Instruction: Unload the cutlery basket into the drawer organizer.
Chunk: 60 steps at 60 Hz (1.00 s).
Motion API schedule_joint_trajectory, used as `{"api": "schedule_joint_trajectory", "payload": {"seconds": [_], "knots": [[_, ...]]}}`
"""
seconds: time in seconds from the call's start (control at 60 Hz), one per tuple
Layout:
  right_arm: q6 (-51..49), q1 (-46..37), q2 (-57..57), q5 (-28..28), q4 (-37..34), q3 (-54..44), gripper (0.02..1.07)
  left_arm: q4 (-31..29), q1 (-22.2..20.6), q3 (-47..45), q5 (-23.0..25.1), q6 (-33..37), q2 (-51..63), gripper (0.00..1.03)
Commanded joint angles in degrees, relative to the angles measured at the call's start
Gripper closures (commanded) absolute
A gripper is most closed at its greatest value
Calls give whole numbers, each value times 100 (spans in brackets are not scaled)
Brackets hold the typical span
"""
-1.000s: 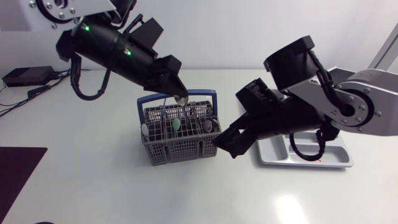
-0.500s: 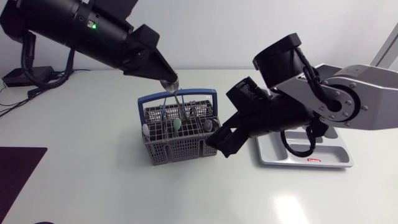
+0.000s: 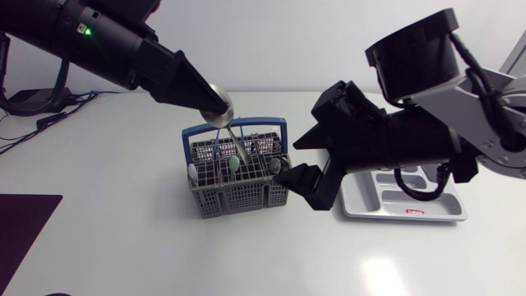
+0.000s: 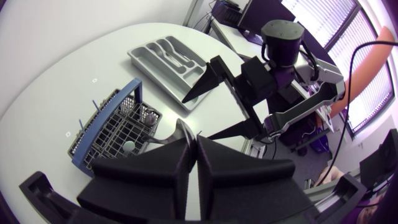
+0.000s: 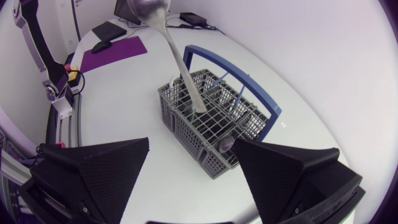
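The grey cutlery basket (image 3: 238, 187) with a blue handle (image 3: 246, 126) stands mid-table and holds several utensils. My left gripper (image 3: 212, 100) hangs above its back left corner, shut on the bowl of a metal spoon (image 3: 233, 136). The spoon slants down, and its handle end is just above the basket. My right gripper (image 3: 306, 160) is open just right of the basket, one finger above the other. In the right wrist view the spoon (image 5: 177, 56) and the basket (image 5: 217, 121) lie ahead of the spread fingers (image 5: 102, 171). The grey drawer organizer (image 3: 427, 212) lies on the right, partly under my right arm.
Other utensils stand in the basket: a pale green one (image 3: 234, 165), a white one (image 3: 191, 171) and a dark spoon (image 3: 275, 165). A dark mat (image 3: 20, 226) lies at the table's left edge. Bare tabletop stretches in front of the basket.
My left gripper has risen and drawn back to the left, pulling the spoon out of the basket. My right arm has lifted and shifted slightly right.
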Motion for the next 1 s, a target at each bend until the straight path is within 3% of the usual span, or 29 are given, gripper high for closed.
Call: {"api": "schedule_joint_trajectory", "payload": {"seconds": [0.0,0.4,0.733,0.983], "knots": [[-357,-54,-209,-8,1,-225,7,-87,-116,260,211,424,-73,100],[-1095,-828,-1036,-1282,-658,-559,7,-368,-1012,532,273,960,340,100],[-1640,-907,-1071,-1915,-860,-743,8,-544,-1584,594,378,1549,771,100],[-1974,-819,-965,-2108,-948,-831,24,-895,-1733,919,624,1848,1087,100]]}}
